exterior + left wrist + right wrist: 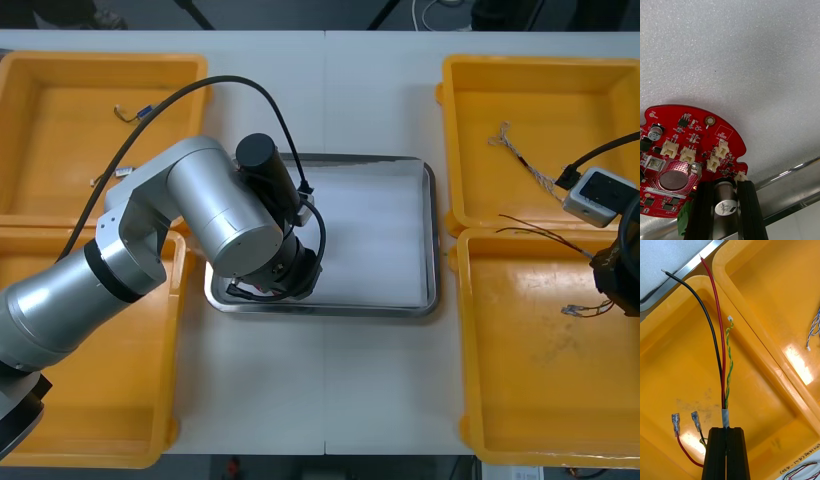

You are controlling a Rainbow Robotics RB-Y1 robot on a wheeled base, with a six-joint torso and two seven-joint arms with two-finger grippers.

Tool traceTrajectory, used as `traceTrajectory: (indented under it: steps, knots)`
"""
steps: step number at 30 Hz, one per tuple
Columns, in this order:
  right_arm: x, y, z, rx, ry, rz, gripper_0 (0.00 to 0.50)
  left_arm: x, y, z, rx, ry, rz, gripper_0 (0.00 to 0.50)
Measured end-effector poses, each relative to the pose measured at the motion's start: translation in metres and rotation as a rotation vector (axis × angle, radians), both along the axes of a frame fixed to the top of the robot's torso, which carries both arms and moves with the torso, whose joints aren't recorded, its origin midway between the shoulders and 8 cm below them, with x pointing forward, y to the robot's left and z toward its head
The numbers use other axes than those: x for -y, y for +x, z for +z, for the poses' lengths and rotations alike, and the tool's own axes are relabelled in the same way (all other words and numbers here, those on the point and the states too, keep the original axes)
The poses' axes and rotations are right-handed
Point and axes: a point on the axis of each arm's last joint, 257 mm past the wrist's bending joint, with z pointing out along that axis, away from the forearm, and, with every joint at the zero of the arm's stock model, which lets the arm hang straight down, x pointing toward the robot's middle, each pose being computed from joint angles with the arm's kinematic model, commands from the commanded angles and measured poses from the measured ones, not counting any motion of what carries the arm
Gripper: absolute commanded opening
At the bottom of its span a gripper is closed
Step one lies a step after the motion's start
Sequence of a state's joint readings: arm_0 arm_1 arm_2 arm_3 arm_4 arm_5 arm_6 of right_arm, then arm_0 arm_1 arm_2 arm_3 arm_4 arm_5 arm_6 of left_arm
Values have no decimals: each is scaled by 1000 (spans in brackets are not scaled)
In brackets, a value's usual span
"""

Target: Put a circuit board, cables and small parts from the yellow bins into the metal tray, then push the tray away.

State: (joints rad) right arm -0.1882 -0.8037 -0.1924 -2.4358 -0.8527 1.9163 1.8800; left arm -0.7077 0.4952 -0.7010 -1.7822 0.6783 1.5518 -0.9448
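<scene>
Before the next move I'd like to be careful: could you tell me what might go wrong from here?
1. The left tool grips the circuit board by one silver part close to the metal tray's rim; released here, the board might land on the rim.
2. The right tool pinches the cable bundle at its grey-sleeved middle; the loose ends could snag the yellow bin's wall.

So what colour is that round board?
The board is red, with small cream plugs on it. The left wrist view shows it best.
</scene>
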Motion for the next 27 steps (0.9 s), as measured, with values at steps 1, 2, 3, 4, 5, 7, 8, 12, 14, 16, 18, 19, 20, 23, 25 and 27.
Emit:
traceTrajectory:
  steps: [1,2,3,4,5,7,8,12,14,16,18,19,20,23,25,27]
  knots:
    - [0,0,0,0,0,0,0,0,0,0,1,1,0,1]
    - [0,0,0,0,0,0,0,0,0,0,1,1,1,2]
    - [0,0,0,0,0,0,0,0,0,0,1,1,1,11]
    - [0,0,0,0,0,0,0,0,0,0,2,1,1,150]
    - [0,0,0,0,0,0,0,0,1,0,2,1,1,284]
    - [0,0,0,1,-1,-1,0,0,1,0,2,1,1,468]
    - [1,0,0,1,-1,-2,0,0,1,0,2,1,1,500]
    - [1,0,0,2,-2,-3,0,-1,1,1,3,1,2,500]
    - [1,0,0,2,-2,-3,0,-2,1,3,-1,3,6,500]
    - [1,0,0,2,-2,-3,0,-7,-1,7,-11,12,16,500]
    - [1,0,0,2,-2,-3,0,-12,-4,17,-21,12,25,500]
    - [1,0,0,2,-2,-3,0,-14,-5,23,-26,10,29,500]
    - [1,0,0,2,-2,-3,0,-16,-7,30,-30,4,32,500]
    - [1,1,1,3,-3,-3,0,-24,-11,52,-40,-9,47,500]
    - [0,2,3,9,-4,0,0,-31,-12,66,-41,-17,61,500]
    - [-2,4,7,17,-3,9,0,-37,-12,78,-35,-26,76,500]
